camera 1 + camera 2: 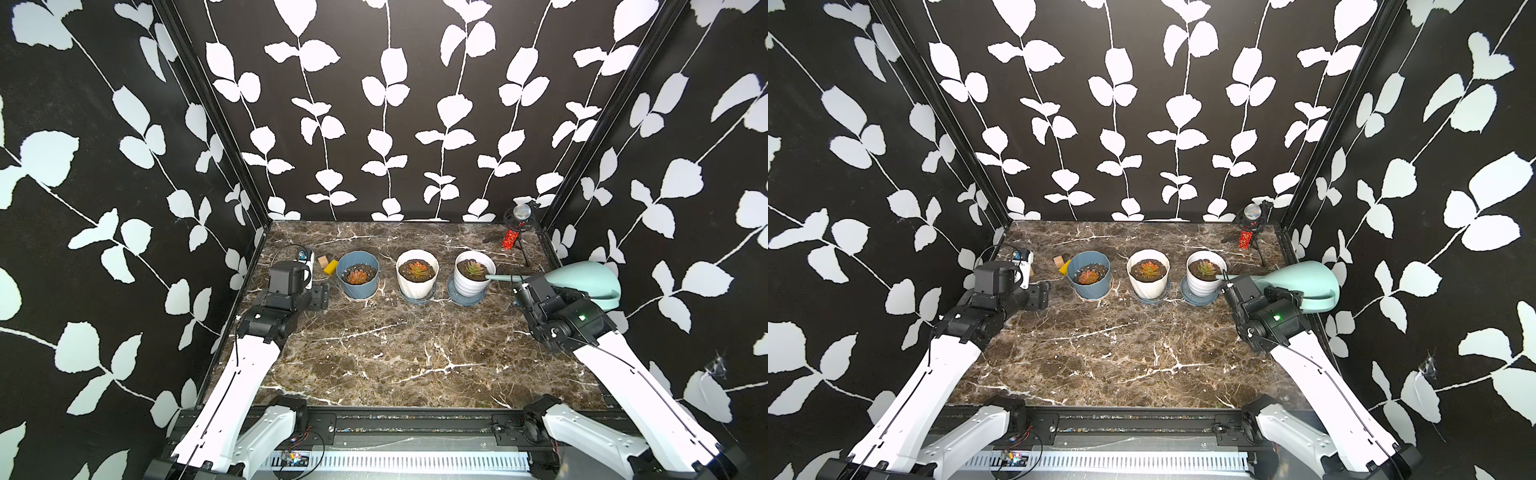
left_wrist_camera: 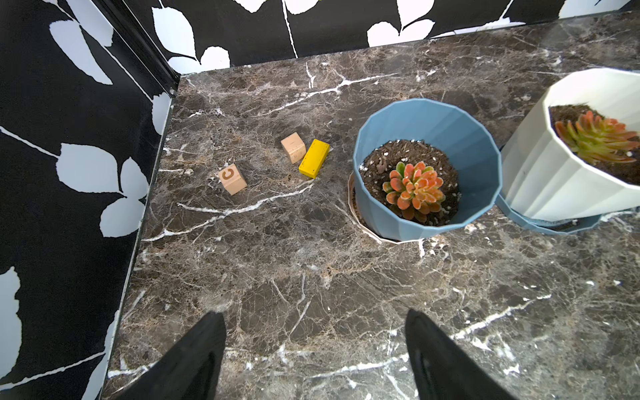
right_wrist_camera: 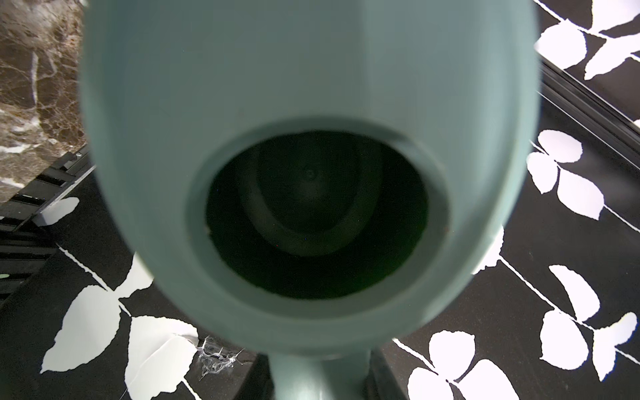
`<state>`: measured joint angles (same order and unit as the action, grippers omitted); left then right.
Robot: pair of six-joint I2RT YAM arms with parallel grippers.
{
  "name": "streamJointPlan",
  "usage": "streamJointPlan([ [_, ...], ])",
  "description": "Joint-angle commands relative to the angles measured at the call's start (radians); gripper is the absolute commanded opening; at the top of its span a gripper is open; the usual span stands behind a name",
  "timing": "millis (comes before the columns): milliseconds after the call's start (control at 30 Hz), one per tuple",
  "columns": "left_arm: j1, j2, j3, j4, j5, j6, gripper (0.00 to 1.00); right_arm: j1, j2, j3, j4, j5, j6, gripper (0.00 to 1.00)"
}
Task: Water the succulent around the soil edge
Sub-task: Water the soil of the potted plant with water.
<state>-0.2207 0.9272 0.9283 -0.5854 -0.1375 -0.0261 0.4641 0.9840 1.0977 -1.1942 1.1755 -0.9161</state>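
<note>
Currently watering can [image 1: 590, 279] spout over rightmost pot [image 1: 466, 286] rim.

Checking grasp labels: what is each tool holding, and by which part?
Right tool grips the mint-green plastic watering can, apparently at its narrow neck by the spout; contact hidden. Left tool holds nothing.

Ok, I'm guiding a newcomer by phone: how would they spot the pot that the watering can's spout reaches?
On the marble table, find the row of three pots. Take the right-end pot, beside the mint watering can. It alone is white with horizontal ribs and holds a green succulent.
</note>
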Motion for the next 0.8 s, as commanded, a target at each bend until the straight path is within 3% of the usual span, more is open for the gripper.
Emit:
streamJointPlan([
  [0, 0.006, -0.024, 0.003, -0.017, 0.010, -0.001, 0.83, -0.006, 0.017, 0.046, -0.005, 0.073, 0.034, 0.00],
  [767, 0.005, -0.031, 0.003, -0.019, -0.003, 0.003, 0.83, -0.093, 0.043, 0.054, 0.284, 0.104, -0.243, 0.00],
])
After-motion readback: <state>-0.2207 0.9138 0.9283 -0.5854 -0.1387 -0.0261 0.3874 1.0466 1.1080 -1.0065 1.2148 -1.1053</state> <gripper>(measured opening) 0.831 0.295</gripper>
